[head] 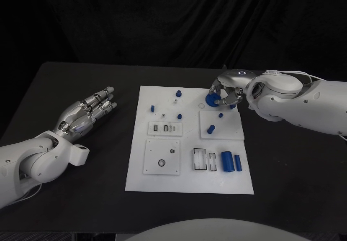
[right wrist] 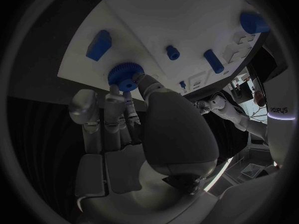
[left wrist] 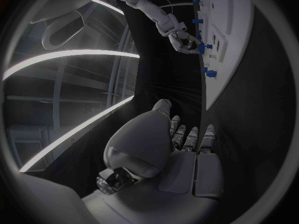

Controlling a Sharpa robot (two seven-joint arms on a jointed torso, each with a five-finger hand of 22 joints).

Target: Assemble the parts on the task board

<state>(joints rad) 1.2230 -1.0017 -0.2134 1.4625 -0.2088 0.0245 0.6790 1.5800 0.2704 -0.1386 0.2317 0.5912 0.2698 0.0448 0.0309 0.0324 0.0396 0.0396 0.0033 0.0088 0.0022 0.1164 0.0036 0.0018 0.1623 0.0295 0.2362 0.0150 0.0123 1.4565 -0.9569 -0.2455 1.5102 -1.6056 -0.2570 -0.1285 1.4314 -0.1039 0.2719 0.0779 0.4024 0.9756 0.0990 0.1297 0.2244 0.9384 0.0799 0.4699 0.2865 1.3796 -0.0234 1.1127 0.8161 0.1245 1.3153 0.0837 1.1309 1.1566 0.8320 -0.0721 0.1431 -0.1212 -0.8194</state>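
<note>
Flat white rectangular task board (head: pixel 137 181) on matte black desk (head: pixel 79 85); small blue plastic parts (head: pixel 226 161); toothed blue gear (right wrist: pixel 125 76); silver metal hands (head: pixel 88 111), white arms.

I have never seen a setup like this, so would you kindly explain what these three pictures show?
A robot with two white arms and silver hands works at a black table. One picture looks down from its head; the two round ones come from cameras at its wrists. On the table lies a white task board with small blue parts, among them two blue cylinders. The right hand holds a blue toothed wheel at the board's far edge. The left hand rests open, beside the board.
</note>
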